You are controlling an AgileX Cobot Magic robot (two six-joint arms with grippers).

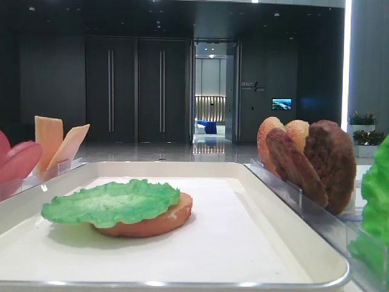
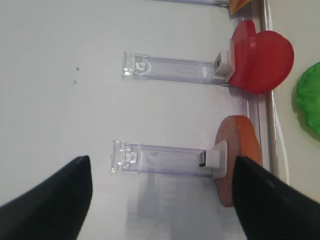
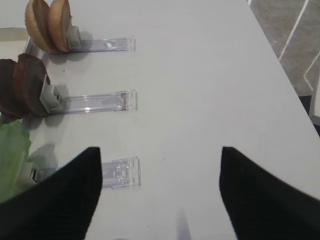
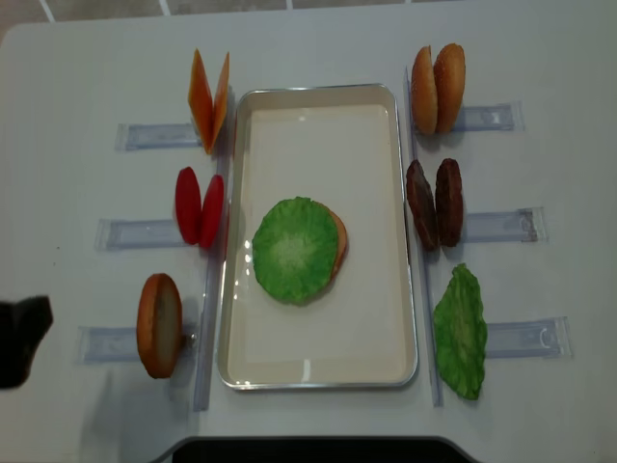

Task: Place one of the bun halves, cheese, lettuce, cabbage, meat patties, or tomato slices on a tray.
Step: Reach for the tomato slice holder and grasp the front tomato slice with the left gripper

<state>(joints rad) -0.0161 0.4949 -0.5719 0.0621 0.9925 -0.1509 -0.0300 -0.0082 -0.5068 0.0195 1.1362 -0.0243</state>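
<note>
Green lettuce point(image 4: 292, 249) already lies on a bun half point(image 4: 335, 241) in the tray point(image 4: 318, 376); patties point(image 4: 433, 204), tomato slices point(image 4: 200, 206) and cheese point(image 4: 209, 99) wait outside. Both hands point(image 2: 160, 200) point(image 3: 160, 192) hang wide, empty.

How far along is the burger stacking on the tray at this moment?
Done: a bun half lies on the tray with a lettuce leaf on top. In hand: nothing; the left gripper and right gripper are both open and empty. Left in holders: tomato slices, cheese, meat patties.
</note>
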